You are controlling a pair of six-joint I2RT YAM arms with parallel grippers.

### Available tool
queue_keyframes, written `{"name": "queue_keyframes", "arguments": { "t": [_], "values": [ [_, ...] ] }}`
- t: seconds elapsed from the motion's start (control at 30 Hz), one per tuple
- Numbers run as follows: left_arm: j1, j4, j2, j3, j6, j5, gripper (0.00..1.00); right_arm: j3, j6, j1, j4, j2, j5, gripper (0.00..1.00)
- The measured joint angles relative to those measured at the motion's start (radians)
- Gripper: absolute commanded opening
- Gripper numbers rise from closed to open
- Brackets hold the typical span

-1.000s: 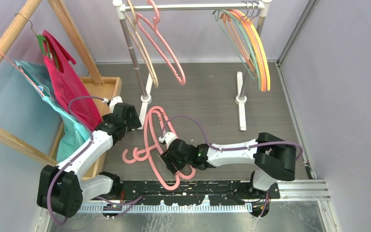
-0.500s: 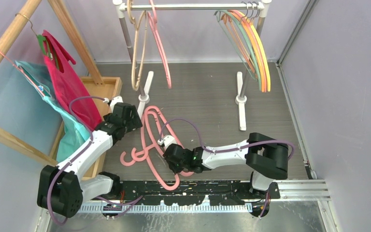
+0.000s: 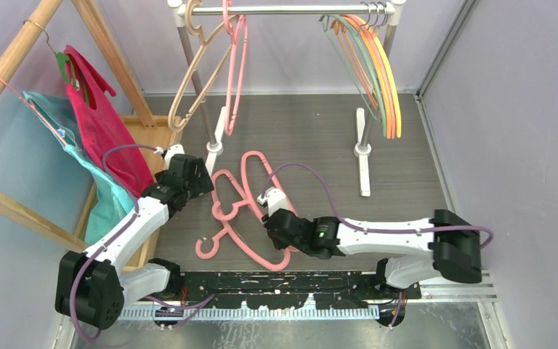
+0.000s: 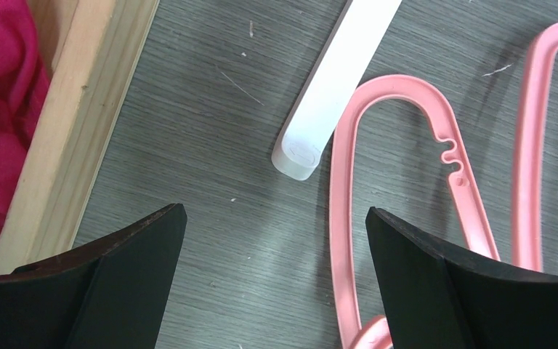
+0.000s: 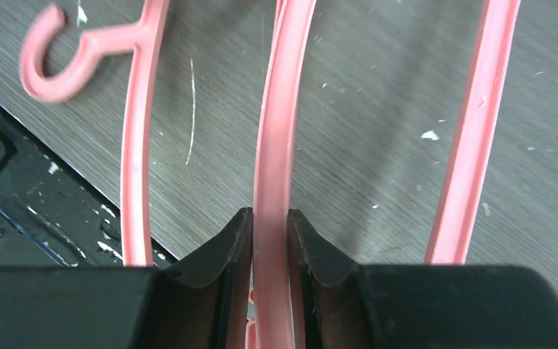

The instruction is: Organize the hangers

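Two thick pink hangers (image 3: 241, 234) lie overlapped on the floor between my arms. My right gripper (image 3: 276, 220) is shut on one bar of a pink hanger (image 5: 280, 131), with the jaws pressed on both sides of it (image 5: 270, 225). That hanger's hook (image 5: 51, 65) is to the left. My left gripper (image 3: 189, 174) is open and empty (image 4: 276, 218), low over the floor. A pink hanger's loop (image 4: 407, 87) lies just inside its right finger. A beige hanger (image 3: 196, 73) and a pink one (image 3: 236, 65) hang tilted at the rail's left end. Thin orange, yellow and green hangers (image 3: 378, 73) hang at its right end.
The white rack's left foot (image 4: 334, 80) lies just ahead of my left gripper, and its right foot (image 3: 363, 156) is farther right. A wooden tray (image 3: 161, 134) is at the left. A wooden frame (image 3: 14, 51) holds hangers draped with red cloth (image 3: 98, 123) and teal cloth (image 3: 102, 196).
My right arm has risen a little and shifted the pink floor hangers slightly to the right. The beige and pink hangers on the rail have swung left.
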Motion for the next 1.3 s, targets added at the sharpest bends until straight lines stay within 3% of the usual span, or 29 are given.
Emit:
{"name": "queue_keyframes", "arguments": {
  "t": [0.27, 0.4, 0.57, 0.7, 0.77, 0.87, 1.0, 1.17, 1.3],
  "values": [
    [0.001, 0.001, 0.0, 0.0, 0.0, 0.008, 0.98, -0.106, 0.011, -0.076, 0.016, -0.144, 0.006, 0.32],
    [0.001, 0.001, 0.0, 0.0, 0.0, 0.014, 0.98, -0.155, 0.028, -0.09, 0.044, -0.111, 0.006, 0.38],
    [0.003, 0.002, 0.0, -0.002, 0.0, 0.021, 0.98, -0.176, 0.047, -0.09, 0.079, -0.012, 0.006, 0.56],
    [0.003, 0.005, 0.0, -0.003, 0.0, 0.03, 0.98, -0.185, 0.055, -0.09, 0.093, 0.009, 0.023, 0.58],
    [0.003, 0.006, 0.0, -0.005, 0.0, 0.032, 0.98, -0.185, 0.054, -0.09, 0.105, 0.011, 0.035, 0.52],
    [0.003, 0.008, 0.0, -0.013, 0.0, 0.034, 0.98, -0.185, 0.05, -0.097, 0.12, 0.027, 0.047, 0.31],
    [0.003, 0.009, 0.0, -0.028, 0.0, 0.035, 0.98, -0.185, 0.051, -0.109, 0.133, 0.048, 0.042, 0.29],
    [0.003, 0.014, 0.0, -0.035, 0.0, 0.039, 0.98, -0.185, 0.049, -0.121, 0.154, 0.062, 0.031, 0.05],
    [0.003, 0.018, 0.0, -0.036, 0.0, 0.041, 0.98, -0.185, 0.055, -0.122, 0.159, 0.058, 0.026, 0.01]
  ]
}}
